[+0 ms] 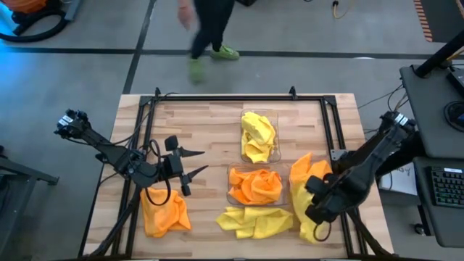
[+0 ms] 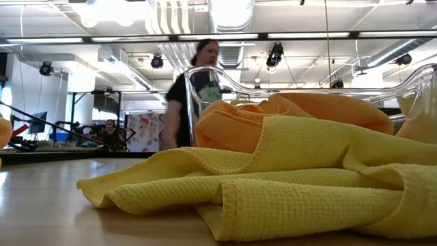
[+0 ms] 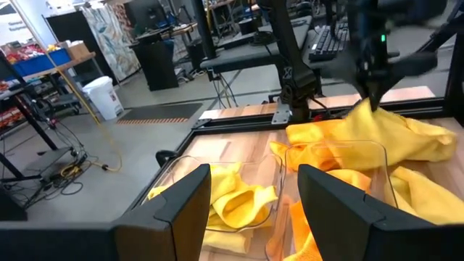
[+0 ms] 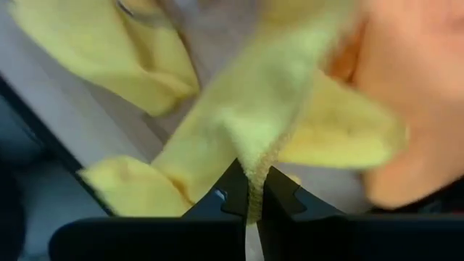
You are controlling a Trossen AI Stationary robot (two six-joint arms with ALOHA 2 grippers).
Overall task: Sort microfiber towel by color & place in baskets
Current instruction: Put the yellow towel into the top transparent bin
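Two clear baskets stand mid-table: the far one holds yellow towels, the near one holds orange towels. Loose yellow towels lie in front of them, and an orange towel lies near the left corner. Another orange towel lies right of the near basket. My left gripper is open, hovering left of the baskets and pointing at them. My right gripper is at the table's right near side, shut on a yellow towel. My right gripper pinches a bunched fold of the yellow towel between its two fingertips, coming from above. The pinched part is drawn up into a peak. The rest of the cloth hangs and spreads below, its lower part resting on the table.
A black metal frame runs around the tabletop. A person walks on the floor beyond the far edge. A desk with a keyboard stands right of the table. Bare wood lies between my left gripper and the far edge.
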